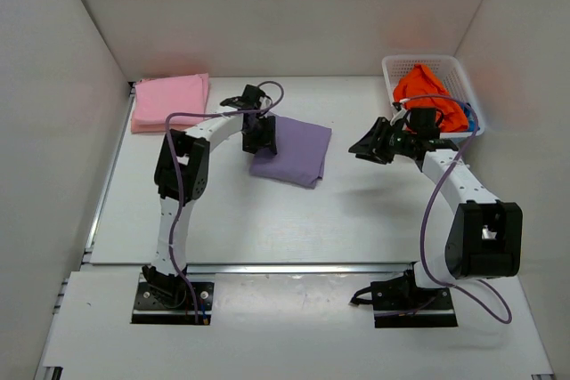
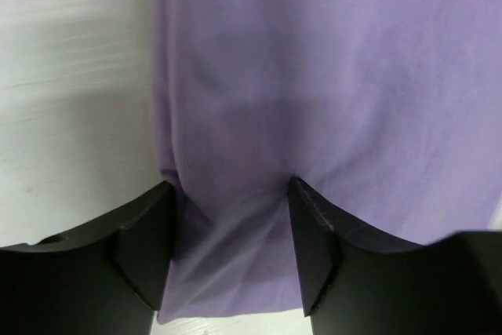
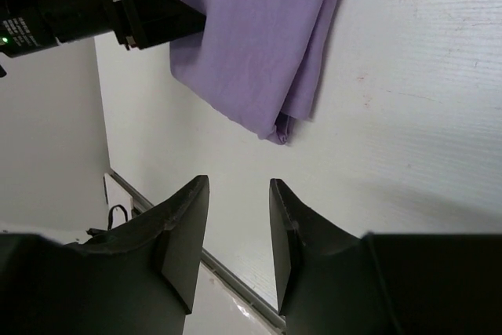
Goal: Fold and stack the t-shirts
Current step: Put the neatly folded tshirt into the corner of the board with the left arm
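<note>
Stands wide open at the left gripper (image 2: 227, 225), with a ridge of the purple t-shirt (image 2: 314, 76) puckered between the two fingers (image 2: 314, 249) but not yet clamped. Presses down there on the left edge of this folded shirt, lying flat near the middle of the table (image 1: 223, 220). Hard to tell from so close a wrist view the number of layers between the tips. Risks taking only the top layer on closing, and so peeling the fold open during the lift. Risks also pushing the whole bundle sideways over the smooth table, and spoiling the neat shape before stacking.

Hangs open as well at the right gripper (image 3: 239, 225), empty, above bare table near the right side of the shirt and not touching it. Gives no support there, so may leave that half sagging and unfolding in a one-sided carry.

Farther out, at the far left corner, the folded pink t-shirt (image 1: 171, 102), the natural base for the stack. Needs a square landing on it; otherwise a crooked pile. At the far right, the orange t-shirt (image 1: 426, 93) and a bit of the blue t-shirt (image 1: 471, 118) crumpled in the white basket (image 1: 419, 59), not yet folded. Could knock this basket with the right arm on a quick swing, given the closeness of the two.
</note>
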### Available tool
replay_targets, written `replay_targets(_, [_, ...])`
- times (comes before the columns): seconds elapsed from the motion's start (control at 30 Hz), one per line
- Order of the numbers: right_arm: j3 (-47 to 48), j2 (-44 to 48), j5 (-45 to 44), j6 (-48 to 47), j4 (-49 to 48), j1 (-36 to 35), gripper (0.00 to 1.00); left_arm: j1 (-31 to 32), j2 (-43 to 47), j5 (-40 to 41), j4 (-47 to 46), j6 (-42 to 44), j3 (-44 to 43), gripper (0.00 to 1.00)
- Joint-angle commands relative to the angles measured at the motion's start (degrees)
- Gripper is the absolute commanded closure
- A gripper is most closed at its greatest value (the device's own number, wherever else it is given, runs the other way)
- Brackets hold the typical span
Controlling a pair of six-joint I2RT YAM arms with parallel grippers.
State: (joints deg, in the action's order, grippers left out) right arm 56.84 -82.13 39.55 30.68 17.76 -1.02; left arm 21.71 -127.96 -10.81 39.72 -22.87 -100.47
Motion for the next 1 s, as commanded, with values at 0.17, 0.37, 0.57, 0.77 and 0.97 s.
replay_targets(0.17, [-0.8,3.8,4.1,2.9,-5.5,0.9,0.71,5.3,-9.8,10.3,17.2,6.8,-10.5,0.68])
replay_targets(0.37, [-1.5,4.5,4.2,3.3,-5.9,0.9,0.75,5.2,-9.3,17.8,19.6,10.5,-13.6,1.00])
replay_targets(0.57, [-2.9,6.2,4.8,4.2,-6.2,0.9,0.77,-1.9,-8.4,24.4,23.0,12.3,-25.8,1.00])
replay_targets(0.77, [-2.8,7.9,5.2,6.1,-5.5,0.1,0.79,-9.4,-8.0,25.6,23.0,14.3,-34.8,1.00])
replay_targets(0.97, [-4.8,9.8,5.9,9.1,-8.0,-1.4,0.81,-13.4,-7.1,24.7,20.0,16.9,-39.5,1.00])
